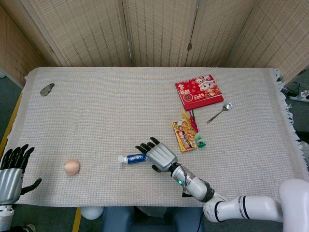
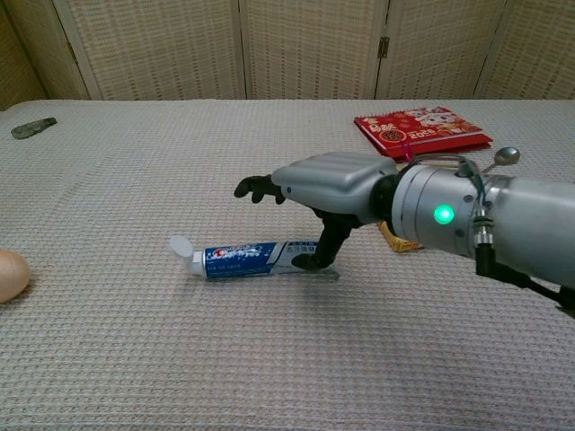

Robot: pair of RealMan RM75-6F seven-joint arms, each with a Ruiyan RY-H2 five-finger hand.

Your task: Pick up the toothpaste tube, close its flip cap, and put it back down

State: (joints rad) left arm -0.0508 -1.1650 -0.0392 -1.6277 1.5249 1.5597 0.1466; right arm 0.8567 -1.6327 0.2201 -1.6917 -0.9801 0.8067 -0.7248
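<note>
The blue and white toothpaste tube (image 1: pixel 134 158) (image 2: pixel 247 259) lies flat on the cloth near the front edge. Its white flip cap (image 2: pixel 181 245) stands open at the left end. My right hand (image 1: pixel 159 154) (image 2: pixel 328 184) hovers over the tube's tail end, palm down, with the fingers stretched out above the tube. The thumb (image 2: pixel 322 251) reaches down near the tube's tail. Nothing is gripped. My left hand (image 1: pixel 12 169) hangs off the table's front left corner with its fingers spread and nothing in it.
An egg (image 1: pixel 71 166) (image 2: pixel 9 276) sits left of the tube. Behind the right hand are a snack packet (image 1: pixel 183 135), a red calendar (image 1: pixel 198 92) (image 2: pixel 422 126) and a spoon (image 1: pixel 219 113). A small grey object (image 1: pixel 47 89) lies at the far left.
</note>
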